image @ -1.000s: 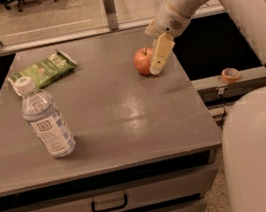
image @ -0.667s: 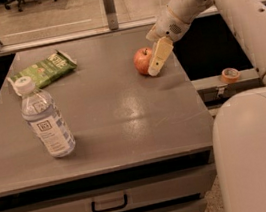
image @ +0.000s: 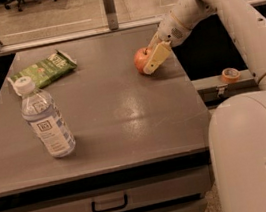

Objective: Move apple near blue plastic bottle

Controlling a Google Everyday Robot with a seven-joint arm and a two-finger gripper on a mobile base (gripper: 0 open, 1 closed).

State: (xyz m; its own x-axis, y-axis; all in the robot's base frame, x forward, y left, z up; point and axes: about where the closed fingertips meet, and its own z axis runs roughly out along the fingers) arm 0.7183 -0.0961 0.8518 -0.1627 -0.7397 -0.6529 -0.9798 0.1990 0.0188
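Observation:
The red-orange apple (image: pixel 140 59) rests on the grey table (image: pixel 125 119) near its far right edge. My gripper (image: pixel 154 55) is right at the apple, reaching in from the right and covering the apple's right side. The blue plastic bottle (image: pixel 45 118), clear with a white cap and a white-and-blue label, stands upright at the table's front left, far from the apple and the gripper.
A flat green snack packet (image: pixel 43 70) lies at the far left of the table. A roll of orange tape (image: pixel 230 74) sits on a ledge to the right of the table. My white arm and base (image: pixel 254 148) fill the right side. Drawers with handles (image: pixel 109 203) are below the tabletop.
My gripper has moved slightly left, closer onto the apple. The apple is still in about the same place. The bottle and the packet have not moved.

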